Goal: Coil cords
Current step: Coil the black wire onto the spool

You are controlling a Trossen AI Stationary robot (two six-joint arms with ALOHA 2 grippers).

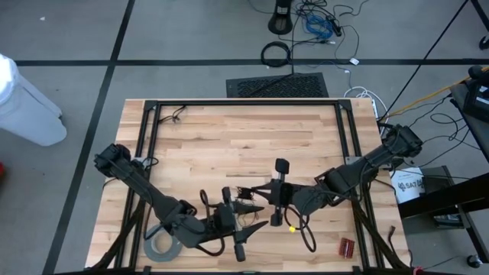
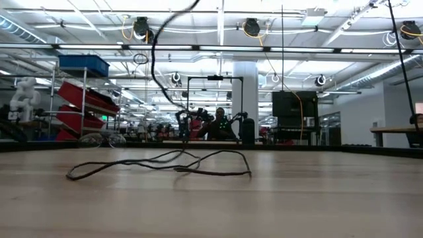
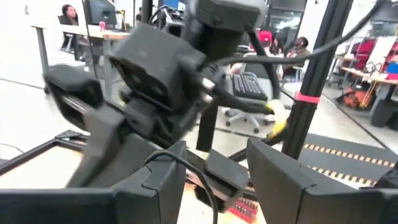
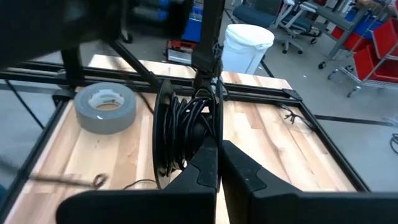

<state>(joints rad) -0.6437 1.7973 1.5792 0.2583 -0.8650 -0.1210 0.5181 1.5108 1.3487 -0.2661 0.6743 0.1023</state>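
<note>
Cords (image 1: 243, 191) are seen from above as a thin dark wire lying loose near the table's (image 1: 229, 130) front middle, between the two arms. The left gripper (image 1: 243, 221) and right gripper (image 1: 276, 200) are brought close together there, with a grey tape roll (image 1: 161, 245) left at the front left corner.

At table height, several slack loops (image 2: 158, 165) are spread flat on the wood, and one strand is lifted up out of view.

Past the left wrist, fingers (image 3: 158, 180) are held apart, with a thin strand (image 3: 186, 167) arched over one; whether it is truly gripped cannot be told.

Past the right wrist, fingers (image 4: 208, 165) are pressed together on the small black disc (image 4: 186, 134) (already partly wound). Winding would best be done with light, steady tension, the left feeding wire squarely onto the disc so loops do not slip.
</note>
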